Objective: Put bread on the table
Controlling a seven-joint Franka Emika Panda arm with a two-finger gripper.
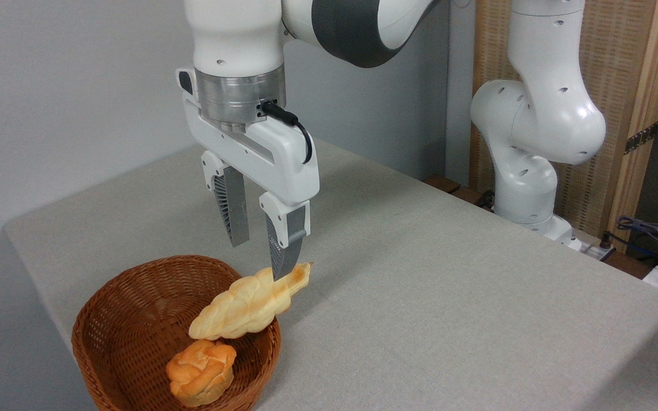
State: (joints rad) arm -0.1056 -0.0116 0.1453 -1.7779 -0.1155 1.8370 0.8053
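Nearest the lens sits a small round orange-golden knotted bun [201, 372], inside the brown woven wicker basket [106, 319] on the large light grey cloth-like counter [420, 285]. Across the basket's right rim leans the long pale-yellow braided loaf [246, 302], its browned tip jutting out over the counter. Above that tip hangs the white two-finger claw [263, 260], fingers apart and holding nothing. Closing so near the tapered end risks the loaf pivoting, slipping free, or dragging the basket.
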